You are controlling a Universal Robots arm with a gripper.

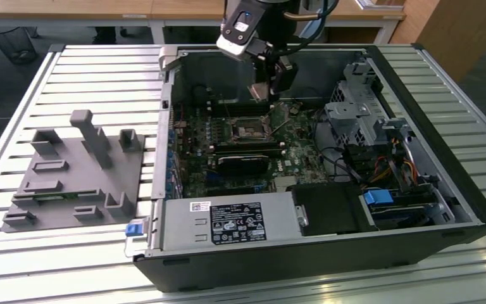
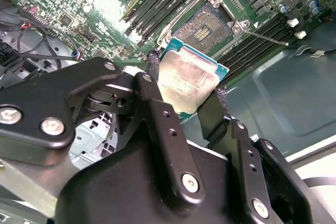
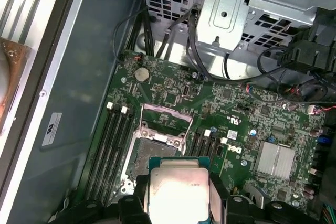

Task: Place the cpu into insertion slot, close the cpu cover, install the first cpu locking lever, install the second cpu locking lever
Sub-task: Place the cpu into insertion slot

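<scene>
item: cpu (image 3: 177, 192), clamped by its edges in my pincer (image 2: 189, 85), hanging above the insertion slot (image 3: 157, 150), not seated. cpu cover (image 3: 167, 113) stands open. done: pickup. left: seating, closing cover, both locking levers.

You've got a slatted metal table (image 1: 91, 69) carrying two items: open black PC case (image 1: 311, 259) toward the exterior view's right, grey fixture block (image 1: 74, 183) just beside it on the exterior view's left.
</scene>
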